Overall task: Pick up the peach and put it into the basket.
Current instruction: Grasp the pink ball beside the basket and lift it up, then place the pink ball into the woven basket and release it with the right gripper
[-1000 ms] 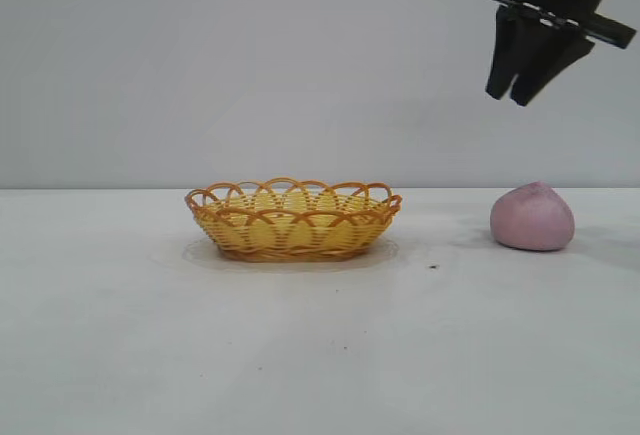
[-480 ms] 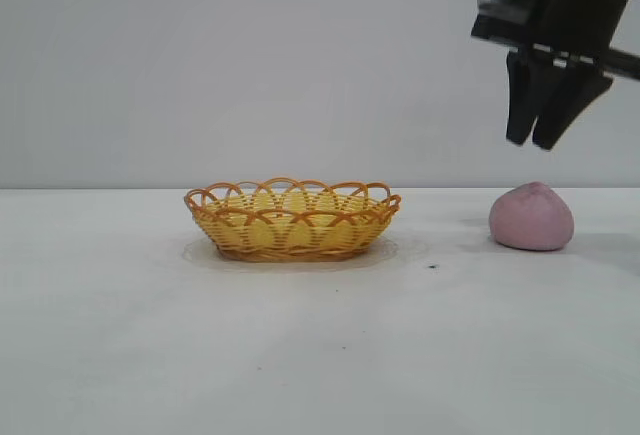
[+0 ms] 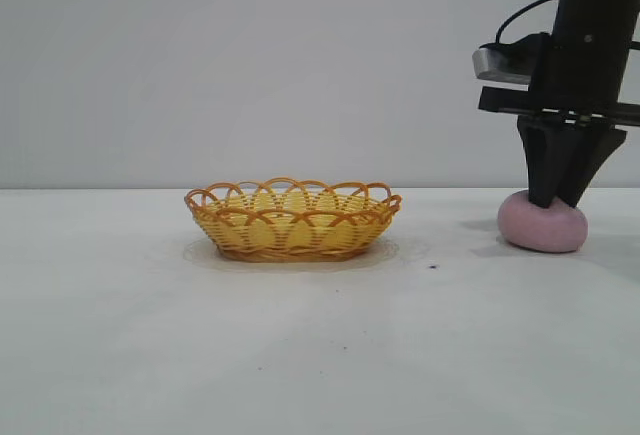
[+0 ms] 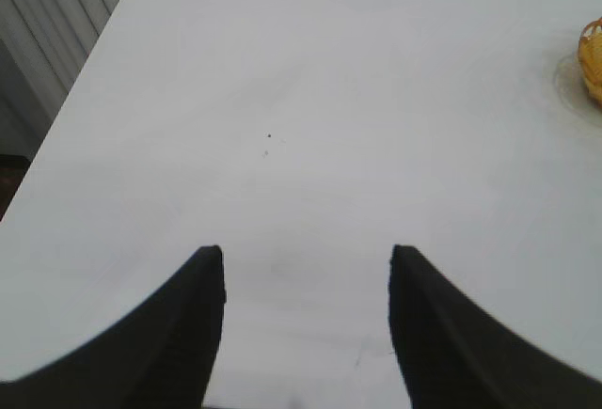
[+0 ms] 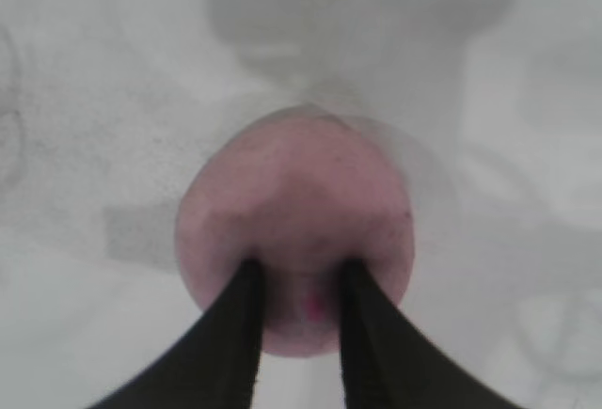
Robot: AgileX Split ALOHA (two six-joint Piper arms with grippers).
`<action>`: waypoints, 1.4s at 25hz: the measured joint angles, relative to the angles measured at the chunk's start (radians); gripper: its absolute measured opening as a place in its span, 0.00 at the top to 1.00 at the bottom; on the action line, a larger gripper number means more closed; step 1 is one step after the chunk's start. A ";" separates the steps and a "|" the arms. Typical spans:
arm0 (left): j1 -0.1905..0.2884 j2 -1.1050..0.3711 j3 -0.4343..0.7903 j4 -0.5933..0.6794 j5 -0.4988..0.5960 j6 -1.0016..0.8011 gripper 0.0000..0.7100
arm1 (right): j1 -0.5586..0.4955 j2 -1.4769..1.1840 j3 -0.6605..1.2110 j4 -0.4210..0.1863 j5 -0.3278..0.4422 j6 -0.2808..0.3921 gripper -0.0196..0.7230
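White tabletop (image 3: pixel 300 355) and a pale wall fill your exterior view, with the basket (image 3: pixel 292 219) standing mid-table and your right arm reaching straight down, its right gripper (image 3: pixel 557 198) pressed onto the peach (image 3: pixel 542 225) at the table's right side. Your right wrist view adds that the fingers (image 5: pixel 235 334) pinch narrowly on the peach's top. Only your left wrist view shows the left gripper (image 4: pixel 306 282), spread apart, grasping nothing, above bare table.

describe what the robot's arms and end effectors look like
Both are matte black. The right end effector has two flat fingers tapering to narrow tips under a flat crossbar, a grey camera box on its side and a black cable looping up the arm. The left end effector shows two broad, curved, pointed fingers.
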 joint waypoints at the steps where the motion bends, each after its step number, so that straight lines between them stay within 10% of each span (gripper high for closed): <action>1: 0.000 0.000 0.000 0.000 0.000 0.000 0.44 | 0.008 -0.006 0.000 -0.004 -0.006 0.002 0.97; 15: 0.000 0.000 0.000 0.000 0.000 0.000 0.93 | 0.054 -0.181 0.000 -0.018 -0.031 -0.001 0.97; 35: 0.000 0.000 0.000 0.000 0.000 0.000 0.92 | 0.344 -0.149 0.000 0.038 -0.217 -0.009 0.97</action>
